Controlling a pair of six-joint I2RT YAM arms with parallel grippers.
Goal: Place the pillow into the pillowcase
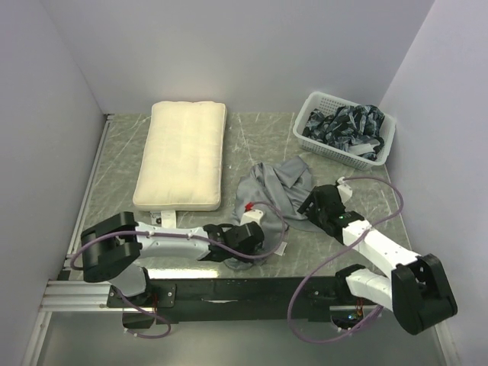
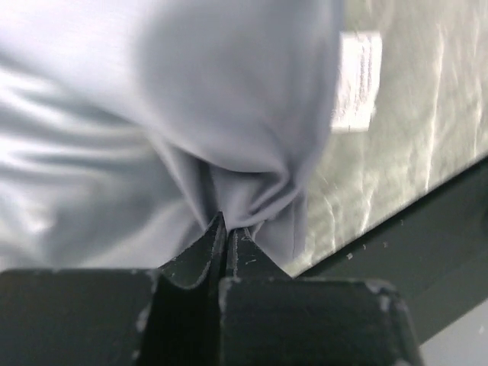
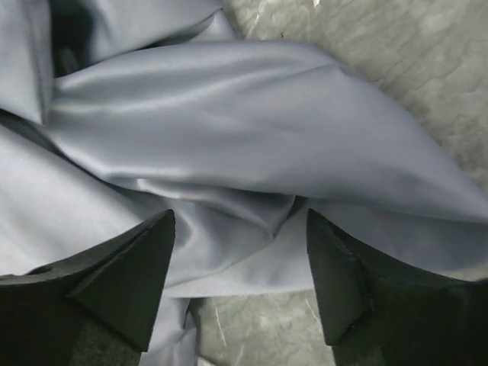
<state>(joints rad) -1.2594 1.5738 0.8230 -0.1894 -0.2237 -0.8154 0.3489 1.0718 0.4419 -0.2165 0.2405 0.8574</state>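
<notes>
The cream pillow (image 1: 183,156) lies flat at the back left of the table. The grey pillowcase (image 1: 276,189) is crumpled in the middle. My left gripper (image 1: 261,241) is at its near edge, shut on a pinched fold of the grey fabric (image 2: 229,175) between the fingertips (image 2: 226,226). The white tag (image 2: 357,80) lies just beyond on the table. My right gripper (image 1: 306,206) is at the pillowcase's right side. In the right wrist view that gripper (image 3: 240,232) stands open, its jaws astride the cloth's edge (image 3: 252,259) without pinching it.
A white plastic basket (image 1: 385,137) of dark cloths (image 1: 343,126) stands at the back right. The table's dark front rail (image 2: 427,252) runs close under the left gripper. Grey walls close in the left, back and right sides.
</notes>
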